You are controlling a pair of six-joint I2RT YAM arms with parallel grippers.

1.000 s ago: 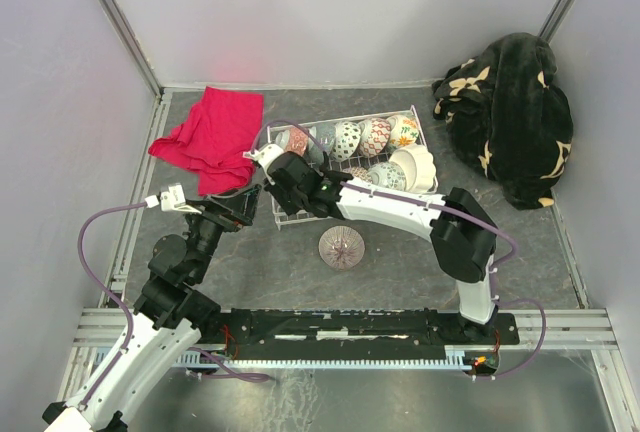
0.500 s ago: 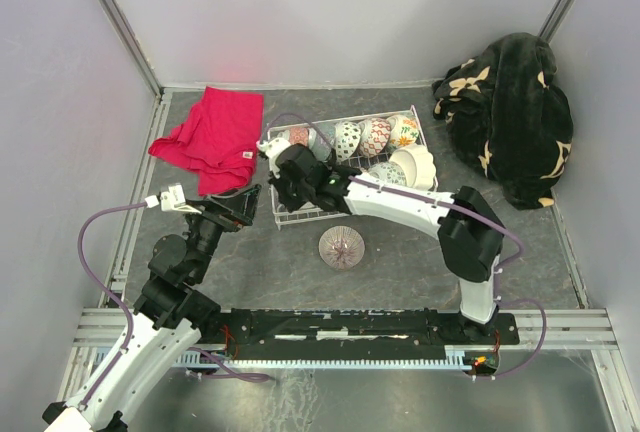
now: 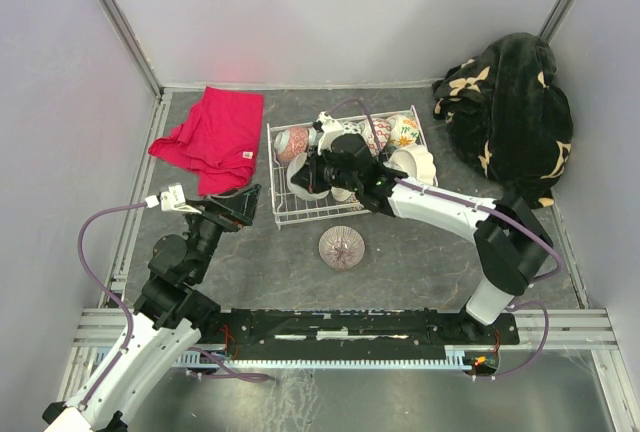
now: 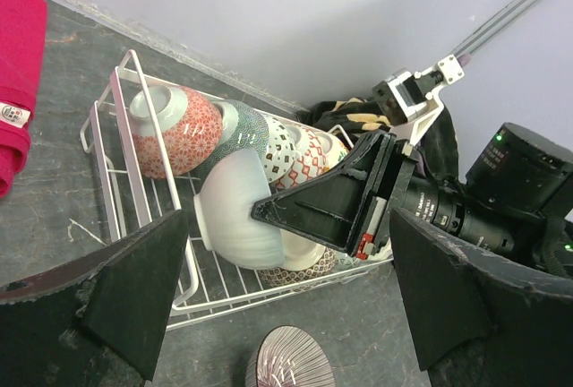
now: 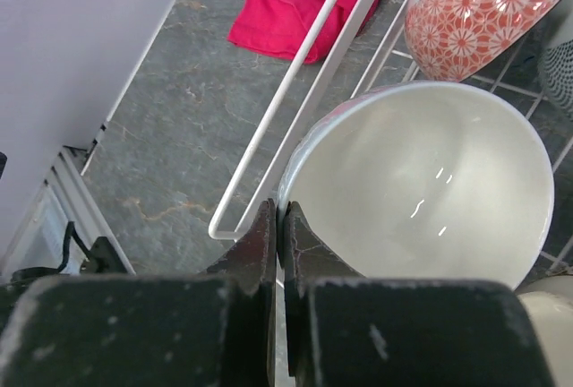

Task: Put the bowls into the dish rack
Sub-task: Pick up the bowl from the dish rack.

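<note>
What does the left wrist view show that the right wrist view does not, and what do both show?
Only the left wrist view: the purple-lined bowl on the table outside the dish rack, and the black blanket. Only the right wrist view: the inside of the white bowl. Both: the dish rack, the white bowl, the red lattice bowl and the red cloth.

The scene is lit evenly by soft, diffuse light from above, and only faint shadows are cast on the tabletop (image 3: 400,252). A pinkish tint is thrown onto the back wall (image 3: 235,70) above the red cloth (image 3: 215,137). Detail is lost in the black blanket (image 3: 510,117). The left pincer (image 4: 288,226) and right pincer (image 5: 279,212) are rendered dark and blurred in their own views. Small glints are seen inside the white bowl (image 5: 421,181).
</note>
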